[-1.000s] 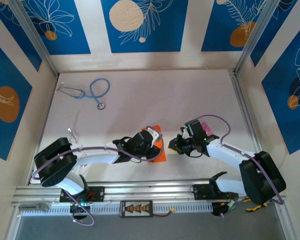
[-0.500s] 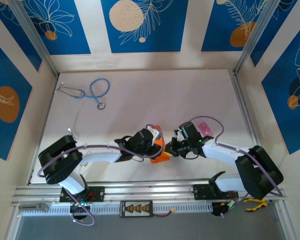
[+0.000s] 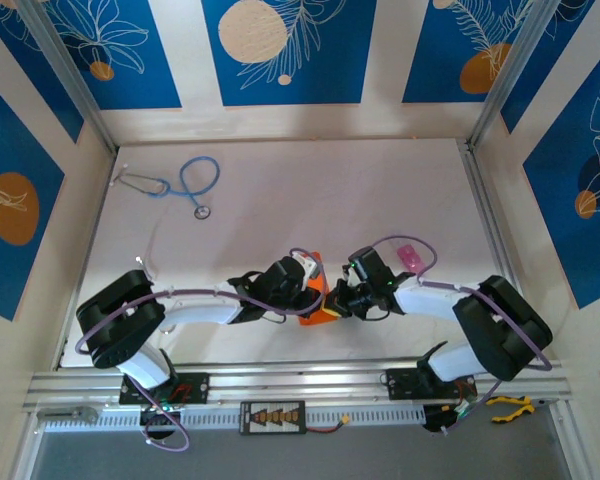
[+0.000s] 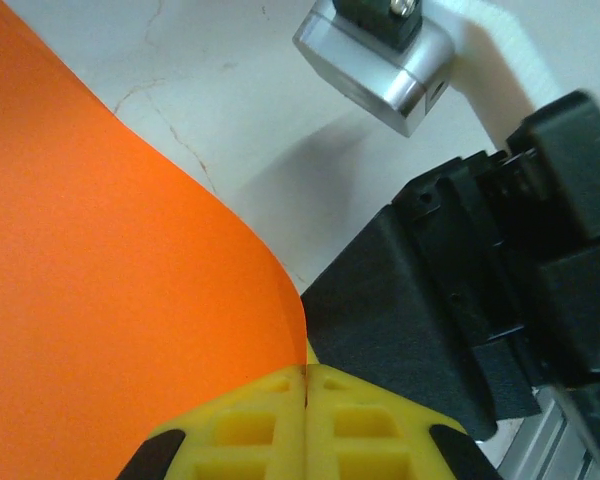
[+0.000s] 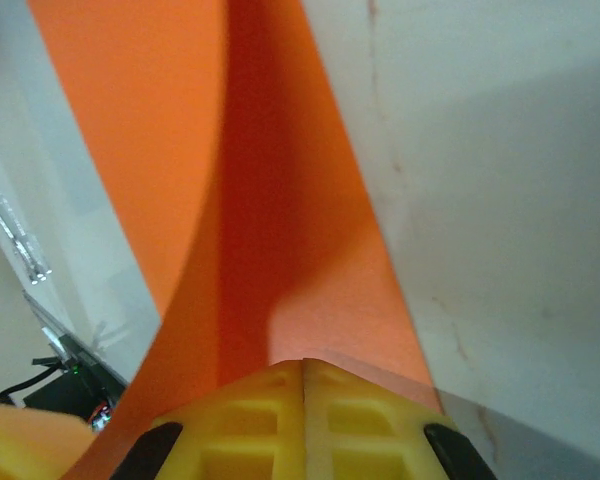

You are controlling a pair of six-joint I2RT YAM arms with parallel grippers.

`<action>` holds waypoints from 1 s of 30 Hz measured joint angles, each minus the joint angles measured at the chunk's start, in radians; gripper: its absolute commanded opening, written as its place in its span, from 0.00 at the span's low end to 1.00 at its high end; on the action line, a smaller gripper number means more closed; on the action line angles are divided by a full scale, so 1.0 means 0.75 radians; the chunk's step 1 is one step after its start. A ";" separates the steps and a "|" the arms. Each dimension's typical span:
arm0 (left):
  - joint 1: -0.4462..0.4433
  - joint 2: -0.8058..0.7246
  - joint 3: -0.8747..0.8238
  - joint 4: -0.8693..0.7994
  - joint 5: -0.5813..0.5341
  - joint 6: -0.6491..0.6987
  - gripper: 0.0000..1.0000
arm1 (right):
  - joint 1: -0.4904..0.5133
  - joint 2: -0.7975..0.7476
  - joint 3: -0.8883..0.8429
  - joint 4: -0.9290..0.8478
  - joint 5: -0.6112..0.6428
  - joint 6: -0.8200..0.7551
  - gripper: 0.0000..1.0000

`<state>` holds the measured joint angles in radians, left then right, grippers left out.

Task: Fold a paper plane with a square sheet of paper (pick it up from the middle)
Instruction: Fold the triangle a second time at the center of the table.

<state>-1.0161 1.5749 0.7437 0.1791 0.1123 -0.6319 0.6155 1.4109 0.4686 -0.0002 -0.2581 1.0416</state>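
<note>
Two grippers are meeting on one target: the square sheet of paper (image 3: 320,303) is sitting just below the centre of the overhead frame, a small bright orange patch bunched between the two wrists.

The left gripper (image 3: 305,292) is coming in from the left of the patch, and the right gripper (image 3: 340,303) is pressing in from its right. In the overhead view they are almost touching each other.

On the left wrist camera, orange is covering most of the left half of the frame. The sheet's curved edge is sweeping down to bottom centre, straight into the seam between the yellow pads (image 4: 250,425). Those pads are squeezed tight together and pinching the paper's edge. The right arm's black gripper body is crowding the right side of that frame.

On the right wrist camera, the paper is rising from bottom centre as a bowed band, shaded dark down the middle and brighter at upper left. It is running between yellow pads (image 5: 355,420) that are likewise clamped together on it.

Further out, the pale table (image 3: 300,200) is spreading across the middle of the overhead frame. A small pink thing (image 3: 408,255) is lying just right of the right wrist. A blue stethoscope (image 3: 185,183) is resting well apart at upper left.
</note>
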 measured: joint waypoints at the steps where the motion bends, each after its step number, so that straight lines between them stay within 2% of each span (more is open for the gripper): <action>1: 0.002 0.000 0.000 0.000 0.000 -0.001 0.00 | 0.001 0.012 0.000 -0.003 0.007 0.001 0.00; 15: 0.134 -0.001 -0.119 0.022 0.020 -0.070 0.00 | -0.004 0.026 0.001 -0.013 0.026 -0.031 0.00; 30: 0.162 -0.001 -0.108 -0.042 0.013 -0.037 0.00 | -0.009 0.047 0.026 -0.031 0.020 -0.055 0.00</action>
<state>-0.8944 1.5745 0.6624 0.1474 0.1223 -0.6598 0.6090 1.4460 0.4885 -0.0231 -0.2432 1.0004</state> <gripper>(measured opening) 0.048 0.057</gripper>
